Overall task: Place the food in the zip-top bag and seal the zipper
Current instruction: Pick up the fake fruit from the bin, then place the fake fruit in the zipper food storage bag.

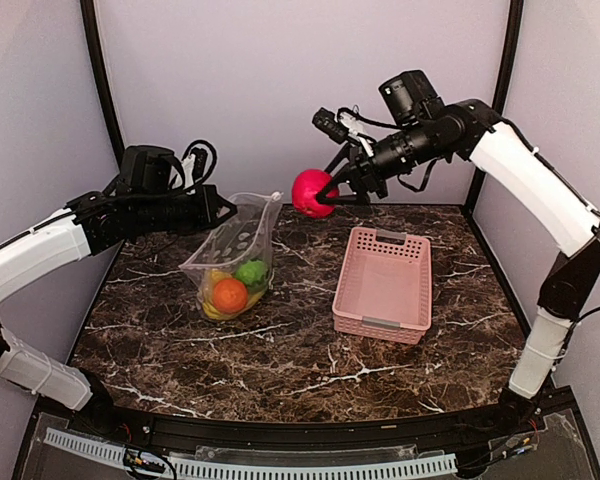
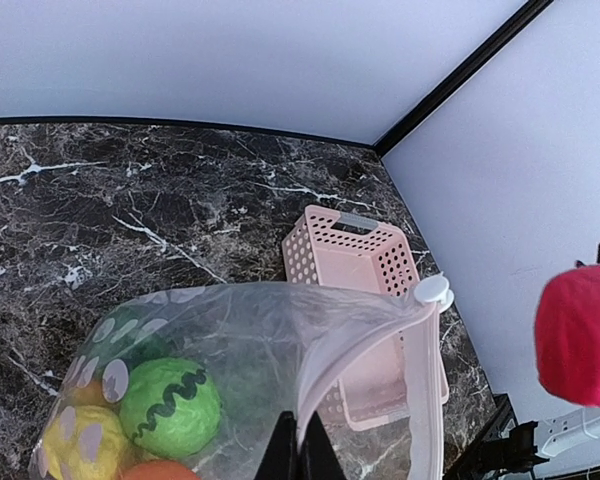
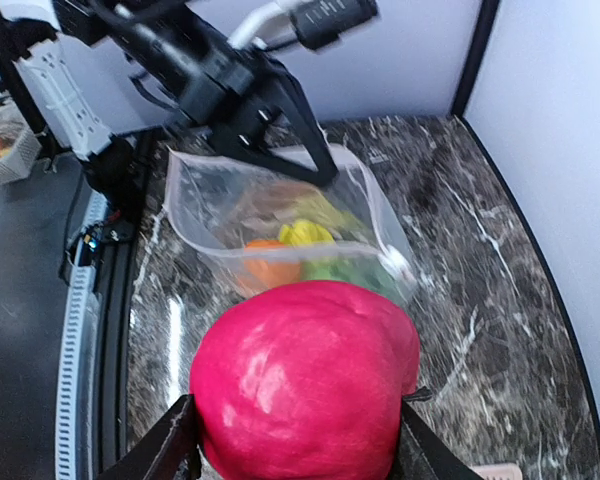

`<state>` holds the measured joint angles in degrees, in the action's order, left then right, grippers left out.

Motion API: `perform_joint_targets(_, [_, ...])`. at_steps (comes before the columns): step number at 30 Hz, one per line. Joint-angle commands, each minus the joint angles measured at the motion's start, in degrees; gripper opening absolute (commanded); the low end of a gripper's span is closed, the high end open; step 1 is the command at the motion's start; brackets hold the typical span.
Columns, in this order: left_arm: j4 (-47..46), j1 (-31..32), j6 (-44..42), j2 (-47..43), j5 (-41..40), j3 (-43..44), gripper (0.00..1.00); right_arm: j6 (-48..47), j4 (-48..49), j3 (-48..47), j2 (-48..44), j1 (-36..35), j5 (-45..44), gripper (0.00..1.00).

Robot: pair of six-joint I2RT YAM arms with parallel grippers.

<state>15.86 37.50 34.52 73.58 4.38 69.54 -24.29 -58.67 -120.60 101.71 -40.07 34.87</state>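
Observation:
The clear dotted zip-top bag (image 1: pixel 236 262) hangs open at the table's left, held up by its mouth edge. My left gripper (image 2: pixel 302 440) is shut on that edge by the zipper (image 2: pixel 365 340), whose white slider (image 2: pixel 433 292) sits at the far end. Inside lie an orange (image 1: pixel 230 295), a green striped piece (image 2: pixel 170 407) and yellow food (image 2: pixel 80 440). My right gripper (image 3: pixel 295 440) is shut on the red-pink ball (image 3: pixel 305 385) and holds it in the air (image 1: pixel 311 192), up and to the right of the bag mouth. The bag also shows in the right wrist view (image 3: pixel 280 220).
The pink lattice basket (image 1: pixel 385 282) stands empty on the dark marble table (image 1: pixel 280 360), right of the bag. It also shows in the left wrist view (image 2: pixel 365 260). Grey walls close the back and sides.

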Motion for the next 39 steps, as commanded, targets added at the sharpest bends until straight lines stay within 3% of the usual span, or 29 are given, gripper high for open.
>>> perform_joint_targets(1, [-1.11,0.12,0.49,0.34,1.75,1.1,0.01,4.12,6.97,-5.64,2.51,-4.02,7.18,0.57])
perform_joint_targets(5, [-1.21,0.12,0.47,0.43,2.48,1.36,0.01,5.72,6.76,-11.76,7.44,-7.25,9.07,0.57])
perform_joint_targets(14, [-0.93,0.12,0.53,-0.62,2.83,1.43,0.01,7.92,9.72,-13.69,14.05,-10.0,8.66,0.57])
perform_joint_targets(23, [-0.8,0.12,0.36,-1.06,2.69,1.43,0.01,8.26,10.18,-10.07,16.23,-10.55,5.54,0.58])
perform_joint_targets(30, [-1.44,0.12,0.66,-1.07,2.97,1.17,0.01,8.4,11.45,-6.54,16.1,-11.6,-1.53,0.68])
perform_joint_targets(39, [-1.13,0.12,0.06,-1.16,2.42,0.52,0.01,7.47,9.81,-10.31,12.78,-11.61,0.18,0.76])
